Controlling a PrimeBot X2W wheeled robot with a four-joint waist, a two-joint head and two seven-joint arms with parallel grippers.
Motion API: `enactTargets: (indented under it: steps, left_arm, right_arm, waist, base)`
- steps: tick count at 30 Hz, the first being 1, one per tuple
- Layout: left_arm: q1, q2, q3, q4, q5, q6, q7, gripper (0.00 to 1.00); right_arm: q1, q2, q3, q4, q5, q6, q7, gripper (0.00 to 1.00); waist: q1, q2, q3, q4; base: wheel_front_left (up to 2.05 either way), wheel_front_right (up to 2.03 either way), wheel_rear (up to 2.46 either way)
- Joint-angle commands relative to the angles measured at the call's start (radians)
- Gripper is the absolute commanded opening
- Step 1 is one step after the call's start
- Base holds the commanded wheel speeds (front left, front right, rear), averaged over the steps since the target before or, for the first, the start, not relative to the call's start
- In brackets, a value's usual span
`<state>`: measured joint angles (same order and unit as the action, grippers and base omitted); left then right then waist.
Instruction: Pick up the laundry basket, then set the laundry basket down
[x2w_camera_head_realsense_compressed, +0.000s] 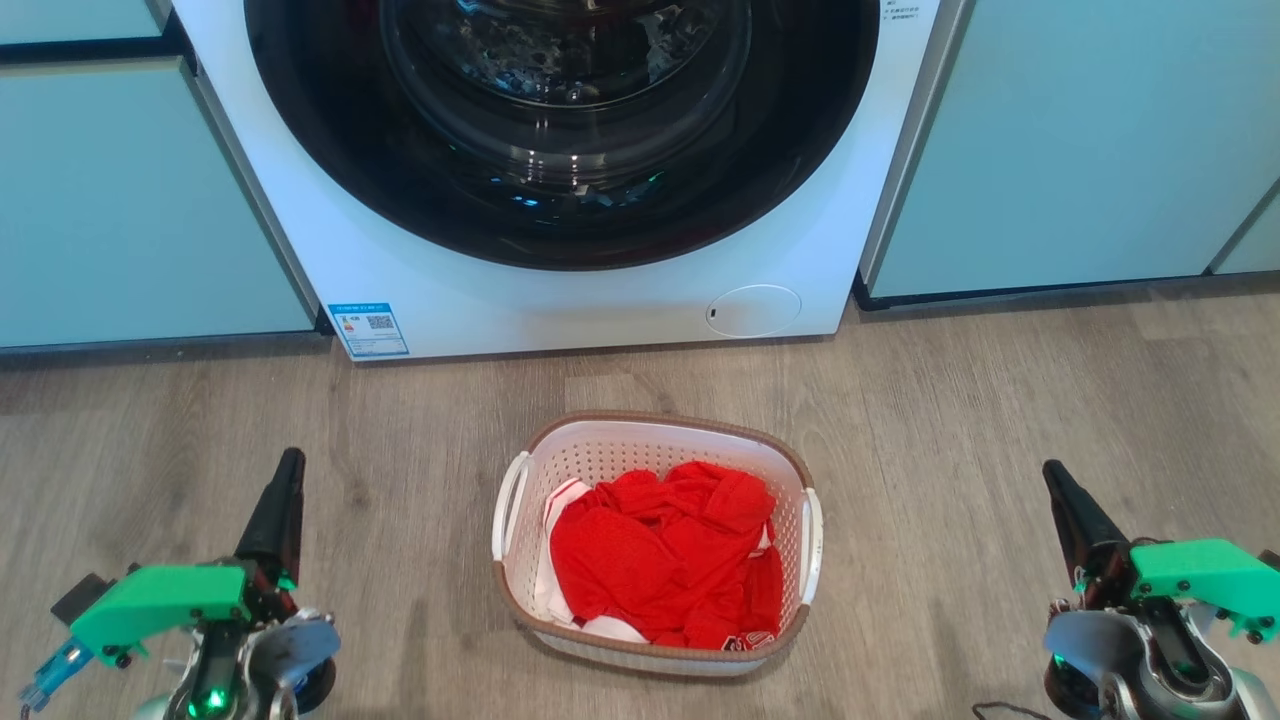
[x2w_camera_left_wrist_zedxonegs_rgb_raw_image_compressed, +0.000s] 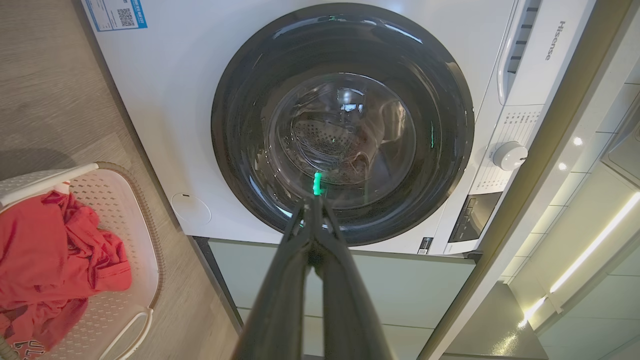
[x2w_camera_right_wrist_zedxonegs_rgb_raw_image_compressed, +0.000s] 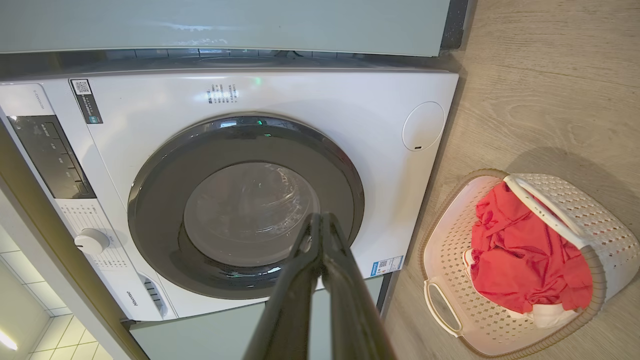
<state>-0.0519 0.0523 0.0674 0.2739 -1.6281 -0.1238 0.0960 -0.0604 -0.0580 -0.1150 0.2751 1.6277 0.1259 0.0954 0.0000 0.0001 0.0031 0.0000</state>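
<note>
On floor (x2w_camera_head_realsense_compressed: 950, 400): laundry basket (x2w_camera_head_realsense_compressed: 640, 455), between left hand (x2w_camera_head_realsense_compressed: 288, 470) and right hand (x2w_camera_head_realsense_compressed: 1055, 485), well clear of both. Both pinched together, empty. Risk: nudging the handles (x2w_camera_head_realsense_compressed: 510, 500) with closed fingers (x2w_camera_head_realsense_compressed: 278, 515), or lifting unevenly and tipping out the red clothes (x2w_camera_head_realsense_compressed: 660, 550).

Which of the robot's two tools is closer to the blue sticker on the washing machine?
Left. The left tool is in front of the blue sticker, slightly to its left; the right tool is far to its right, past the laundry basket.
</note>
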Motion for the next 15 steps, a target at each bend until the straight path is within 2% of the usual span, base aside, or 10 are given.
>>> enactTargets:
  steps: [1, 15]
  left_arm:
    - [-0.055, 0.007, 0.034, -0.029, 0.009, -0.007, 0.007, 0.0]
    - [-0.055, 0.006, 0.036, -0.029, 0.011, -0.007, 0.009, 0.0]
  right_arm:
    - [-0.046, -0.003, 0.016, -0.031, -0.007, 0.005, 0.006, 0.0]
    - [-0.046, -0.001, 0.013, -0.031, -0.009, 0.005, 0.008, 0.0]
  waist:
    - [0.0, -0.0001, 0.0, 0.0]
    - [0.0, -0.0001, 0.0, 0.0]
  base:
    - [0.0, 0.0, 0.0]
    - [0.0, 0.0, 0.0]
